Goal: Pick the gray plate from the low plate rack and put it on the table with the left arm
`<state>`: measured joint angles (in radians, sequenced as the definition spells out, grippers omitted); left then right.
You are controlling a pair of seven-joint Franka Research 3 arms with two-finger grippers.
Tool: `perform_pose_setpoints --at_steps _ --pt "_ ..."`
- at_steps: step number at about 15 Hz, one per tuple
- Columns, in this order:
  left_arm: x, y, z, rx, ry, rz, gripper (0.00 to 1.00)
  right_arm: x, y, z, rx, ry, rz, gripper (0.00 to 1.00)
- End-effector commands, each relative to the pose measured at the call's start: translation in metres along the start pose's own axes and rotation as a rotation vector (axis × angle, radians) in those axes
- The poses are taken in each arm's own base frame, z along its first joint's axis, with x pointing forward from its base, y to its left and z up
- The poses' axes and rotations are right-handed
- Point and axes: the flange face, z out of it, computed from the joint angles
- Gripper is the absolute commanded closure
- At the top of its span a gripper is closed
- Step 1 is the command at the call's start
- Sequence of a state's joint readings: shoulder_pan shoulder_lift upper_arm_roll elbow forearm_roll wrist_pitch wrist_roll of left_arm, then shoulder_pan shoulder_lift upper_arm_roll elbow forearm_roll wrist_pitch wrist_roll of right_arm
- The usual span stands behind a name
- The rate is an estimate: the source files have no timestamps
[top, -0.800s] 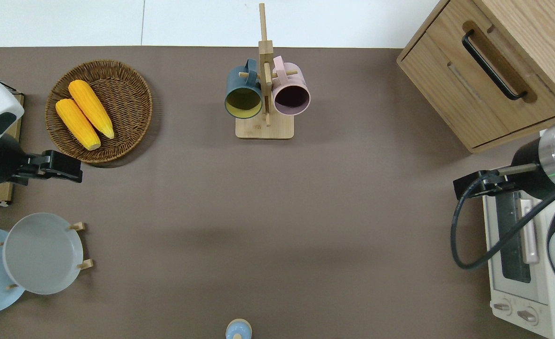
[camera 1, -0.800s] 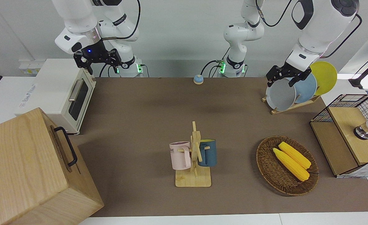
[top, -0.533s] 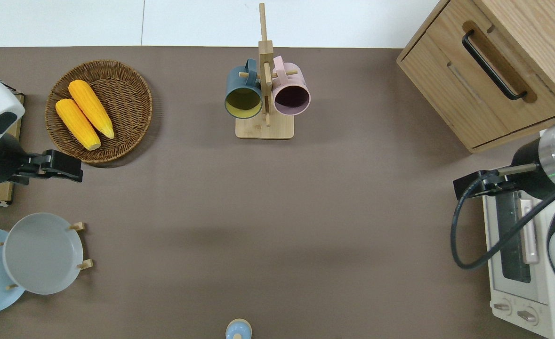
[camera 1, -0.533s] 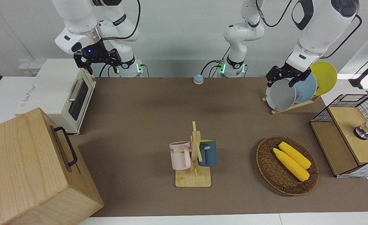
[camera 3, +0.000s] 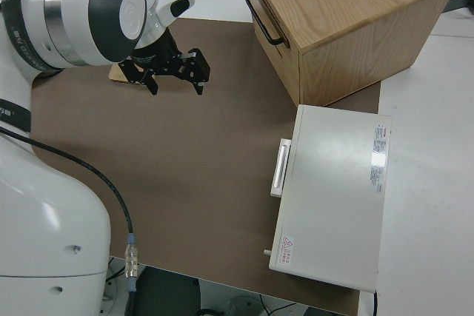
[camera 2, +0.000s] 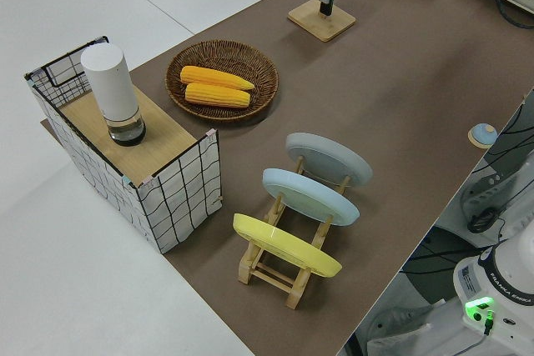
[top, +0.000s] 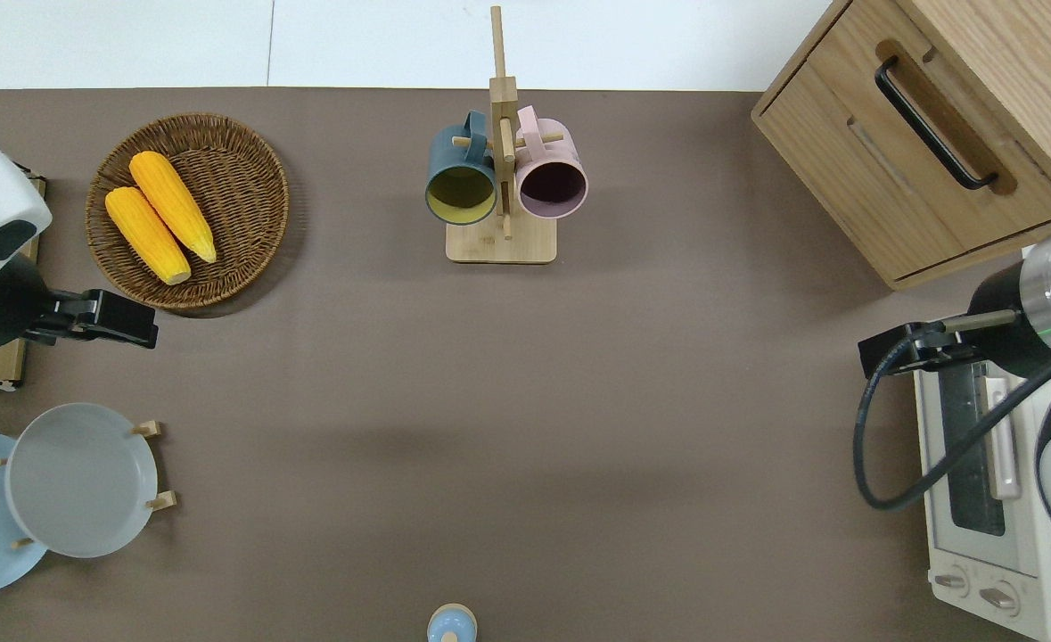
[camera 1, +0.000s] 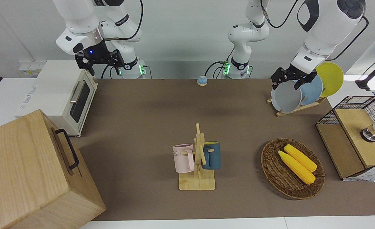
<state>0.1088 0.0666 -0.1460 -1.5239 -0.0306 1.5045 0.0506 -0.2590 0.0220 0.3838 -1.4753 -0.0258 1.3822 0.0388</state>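
Nothing done yet: gray plate (top: 79,479) sits in the low plate rack (camera 2: 288,268) slot farthest from the robots, left gripper (camera 1: 288,78) hovers fingers apart, empty; grasp, lift, place on table (top: 525,401) all remain

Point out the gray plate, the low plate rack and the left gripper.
gray plate (top: 79,477), overhead view, middle of its face.
low plate rack (camera 2: 275,268), left side view, base slats.
left gripper (camera 1: 287,81), front view, midway between its fingertips.
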Motion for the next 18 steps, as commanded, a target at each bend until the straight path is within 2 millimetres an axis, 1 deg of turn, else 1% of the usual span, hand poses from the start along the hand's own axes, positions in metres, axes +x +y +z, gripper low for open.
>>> perform_pose_setpoints --at_steps 1,4,6,10,18 --pt "0.002 0.0 -0.003 0.023 0.006 0.023 0.01 -0.002 0.003 -0.003 -0.006 -0.001 0.017 0.017" --pt "-0.005 -0.004 -0.003 0.024 -0.011 0.015 0.01 -0.002 0.002 -0.003 -0.007 -0.003 0.015 0.017" --pt "-0.014 -0.006 -0.005 0.027 -0.023 0.004 0.0 -0.002 0.002 -0.003 -0.006 -0.001 0.015 0.017" --pt "-0.037 -0.007 0.006 0.036 -0.041 -0.012 0.0 -0.002 0.002 -0.003 -0.006 -0.001 0.015 0.017" --pt "-0.08 -0.004 0.033 0.057 -0.004 -0.017 0.0 -0.002 0.003 -0.003 -0.006 -0.001 0.017 0.017"
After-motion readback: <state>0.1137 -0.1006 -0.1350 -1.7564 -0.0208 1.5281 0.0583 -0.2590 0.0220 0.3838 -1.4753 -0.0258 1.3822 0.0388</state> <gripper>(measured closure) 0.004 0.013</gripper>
